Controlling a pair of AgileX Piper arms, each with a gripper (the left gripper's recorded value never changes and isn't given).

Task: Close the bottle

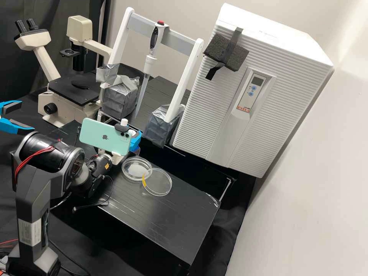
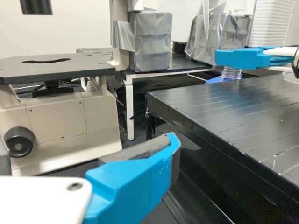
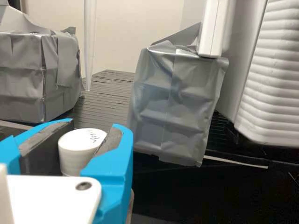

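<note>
Cap (image 3: 79,149): white, clamped in right end effector (image 3: 83,134) above clear bottle (image 2: 232,73)
Left end effector (image 1: 23,116): released, off table's (image 1: 172,218) left edge

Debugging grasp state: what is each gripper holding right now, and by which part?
Right gripper holds the white cap, pinched across its side wall with the top left bare. Left gripper is open and holds nothing.

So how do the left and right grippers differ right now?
The right gripper is shut on the white cap; the left gripper is open and empty. The right gripper hangs over the bench, above the bottle neck; the left gripper sits off the bench, by the microscope. Both have bright blue fingers.
</note>
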